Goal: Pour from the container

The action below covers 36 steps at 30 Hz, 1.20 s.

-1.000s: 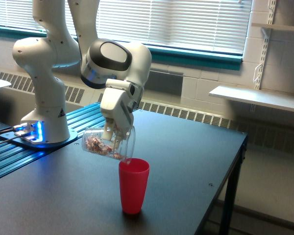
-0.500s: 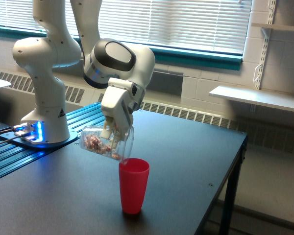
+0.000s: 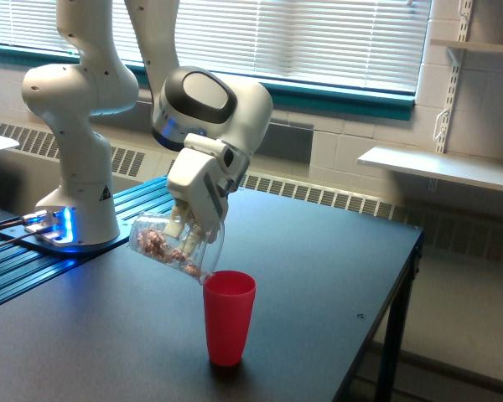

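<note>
Pincer (image 3: 187, 234), one container (image 3: 172, 248), one red cup (image 3: 229, 316).

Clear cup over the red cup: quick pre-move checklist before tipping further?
1. Pincer shut on the clear cup: ok.
2. Clear cup tilted, mouth facing the red cup: ok.
3. Mouth directly above the red cup's opening: cannot tell; it sits near the rim on the exterior view's left.
4. Wrapped pieces inside the clear cup: ok.
5. Red cup upright on the table: ok.
</note>
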{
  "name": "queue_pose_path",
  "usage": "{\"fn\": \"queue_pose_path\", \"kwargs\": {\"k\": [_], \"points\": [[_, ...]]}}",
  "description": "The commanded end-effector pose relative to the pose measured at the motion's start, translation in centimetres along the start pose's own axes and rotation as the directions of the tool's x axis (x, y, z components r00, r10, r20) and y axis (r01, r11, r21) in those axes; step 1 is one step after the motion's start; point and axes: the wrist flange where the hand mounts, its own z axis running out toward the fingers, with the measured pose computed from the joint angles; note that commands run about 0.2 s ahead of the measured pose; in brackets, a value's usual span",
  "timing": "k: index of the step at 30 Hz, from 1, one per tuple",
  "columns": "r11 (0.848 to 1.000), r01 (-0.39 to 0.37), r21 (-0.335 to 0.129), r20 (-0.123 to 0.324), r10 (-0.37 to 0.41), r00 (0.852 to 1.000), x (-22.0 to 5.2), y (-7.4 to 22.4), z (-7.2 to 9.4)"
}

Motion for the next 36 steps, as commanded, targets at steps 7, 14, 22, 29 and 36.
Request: {"fn": "queue_pose_path", "kwargs": {"k": [7, 14, 22, 29, 36], "points": [[1.0, 0.021, 0.007, -0.028, -0.021, 0.999, 2.5, -1.7, -2.5], [0.999, 0.032, 0.018, -0.027, -0.032, 0.999, 2.2, -2.1, -2.8], [0.998, 0.057, 0.018, -0.026, -0.056, 0.998, 0.8, -2.3, -2.7], [0.997, 0.068, 0.027, -0.023, -0.068, 0.997, 0.0, -2.4, -3.0], [0.997, 0.067, 0.042, -0.013, -0.066, 0.998, -0.2, -2.5, -3.7]]}}
